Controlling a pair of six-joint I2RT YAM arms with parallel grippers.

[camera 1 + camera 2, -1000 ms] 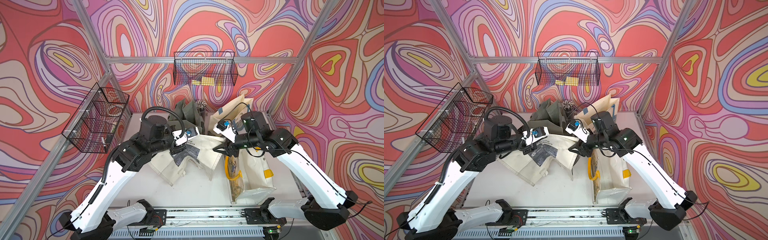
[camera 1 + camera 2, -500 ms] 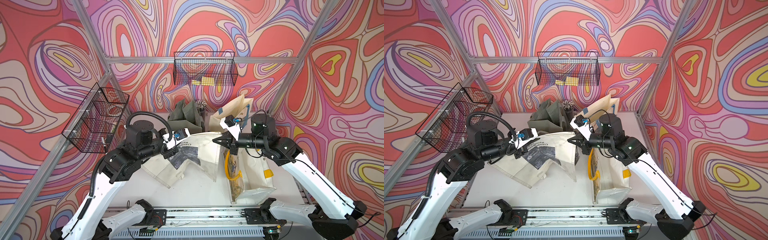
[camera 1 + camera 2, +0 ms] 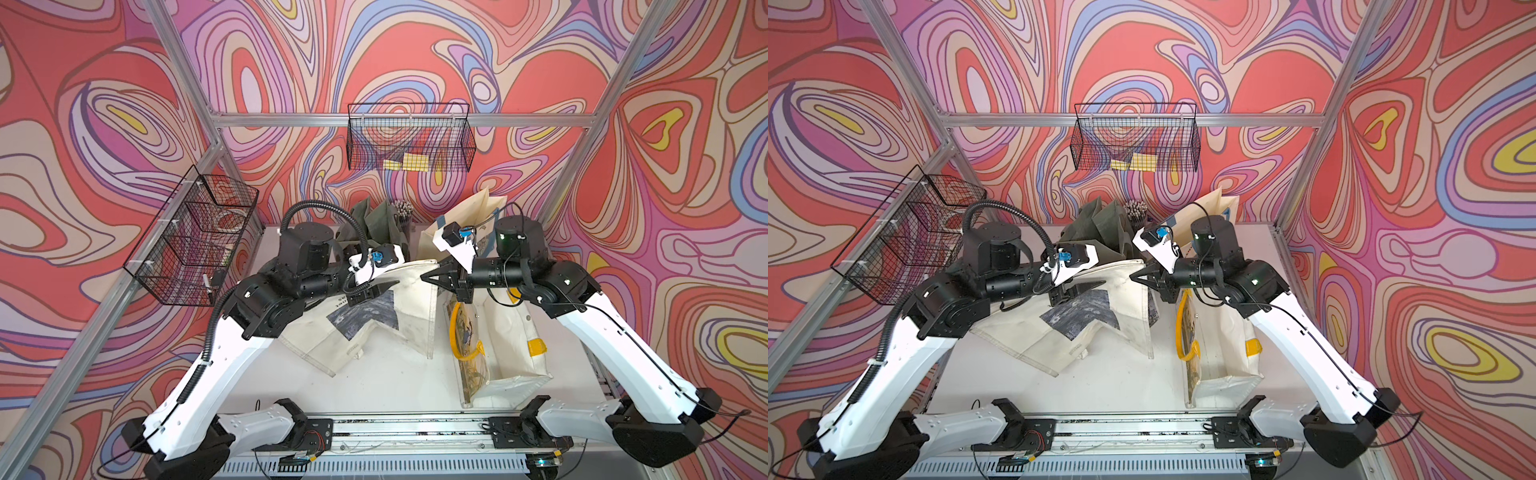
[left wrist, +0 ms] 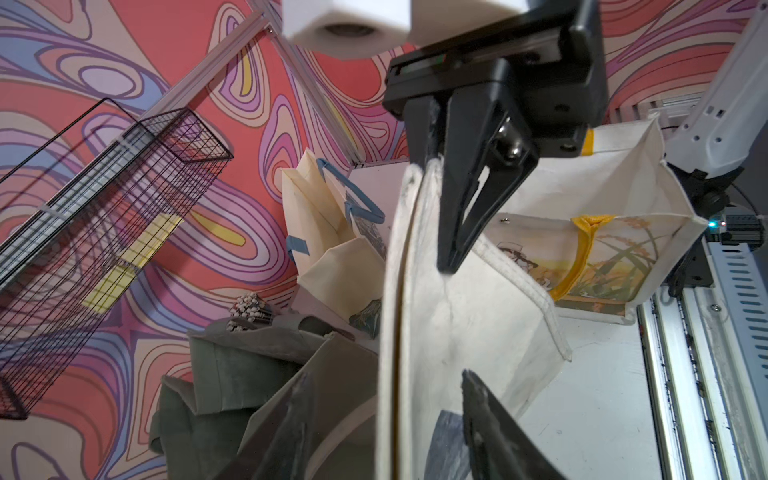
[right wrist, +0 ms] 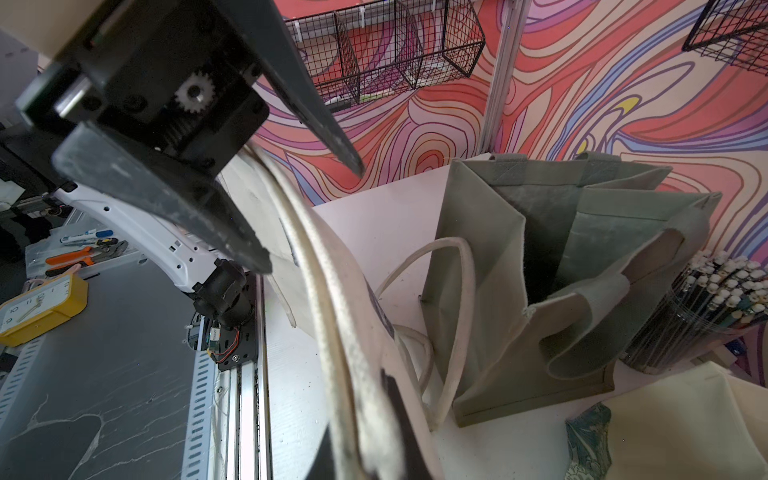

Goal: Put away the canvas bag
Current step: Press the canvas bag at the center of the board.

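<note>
Since a second ago the two hands have swapped roles. The right hand [image 3: 428,276], parted then, is now pinched tight on the canvas bag [image 3: 409,309]. The left hand [image 3: 365,291], clamped on the cloth then, now stands with its jaws wide apart.

In the left wrist view the right hand's fingers [image 4: 457,199] nip the bag's doubled top rim close to one upper corner. In the right wrist view that same rim runs loose through the gap of the left hand; whether it brushes either side I cannot tell.

The bag hangs over the middle of the desk [image 3: 395,390], between the two arms. It is in front of the grey-green bag [image 3: 374,220] and just beside the yellow-handled tote [image 3: 505,345].

Its rim is uppermost and runs nearly level from hand to hand, across the desk. Its long axis falls from that rim down toward the front-left, where the lower part is creased and hangs clear of the desk. The dark printed face looks up and forward in both top views.
</note>
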